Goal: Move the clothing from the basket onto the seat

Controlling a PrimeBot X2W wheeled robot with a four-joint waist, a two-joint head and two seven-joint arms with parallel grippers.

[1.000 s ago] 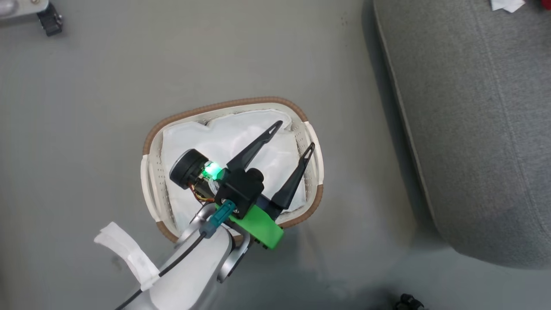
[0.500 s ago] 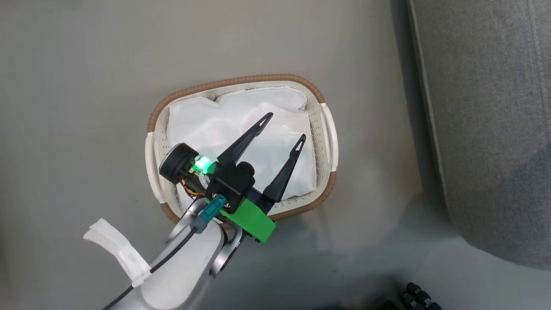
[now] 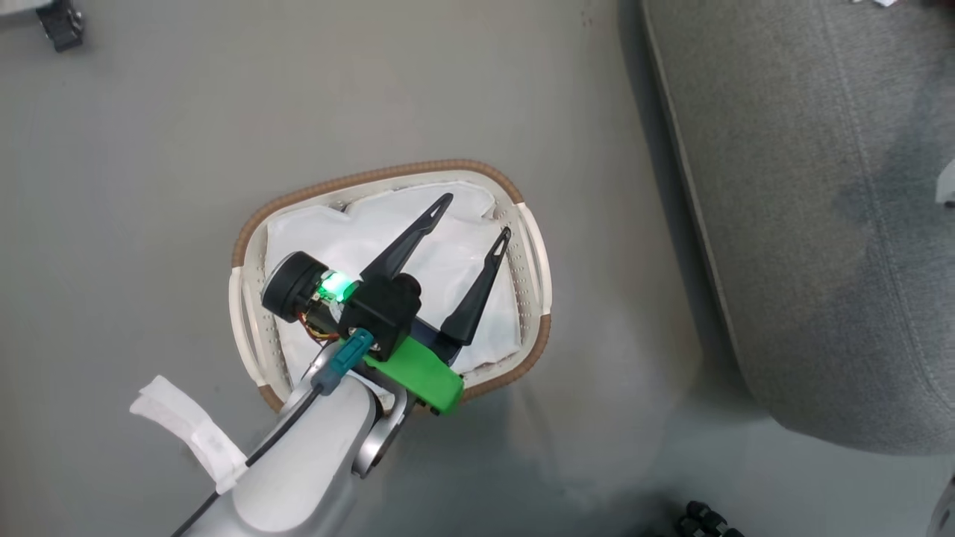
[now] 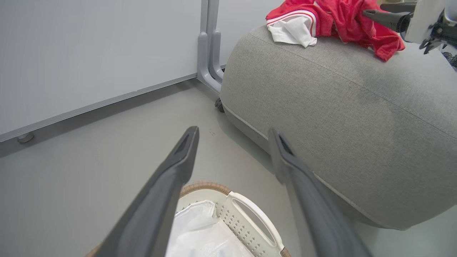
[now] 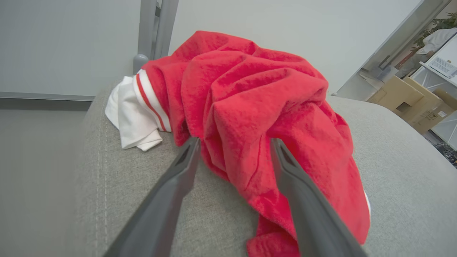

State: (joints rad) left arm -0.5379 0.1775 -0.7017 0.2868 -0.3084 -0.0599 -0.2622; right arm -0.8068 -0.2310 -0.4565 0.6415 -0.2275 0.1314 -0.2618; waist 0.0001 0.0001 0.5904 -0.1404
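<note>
The white perforated basket (image 3: 373, 177) with its brown rim stands on the grey floor and holds a plain white liner sheet (image 3: 440, 261). My left gripper (image 3: 477, 216) hangs open above the basket's right half with nothing between its fingers; the left wrist view shows that gripper (image 4: 234, 132) over the basket's handle (image 4: 257, 221). The red clothing (image 5: 257, 107) with white striped cuffs lies bunched on the grey seat (image 3: 806, 224). My right gripper (image 5: 234, 142) is open right at the pile, red fabric showing between its fingers. The left wrist view has the clothing (image 4: 342, 21) on the seat (image 4: 339, 100).
A pale wall panel on a grey castor stand (image 4: 210, 53) rises behind the seat. A black castor (image 3: 60, 26) sits at the head view's top left and a dark object (image 3: 705, 518) at its bottom edge. Cardboard boxes (image 5: 410, 96) stand beyond the seat.
The whole head view has shifted, so the camera moved. My left gripper stays open above the basket, in about the same place over it.
</note>
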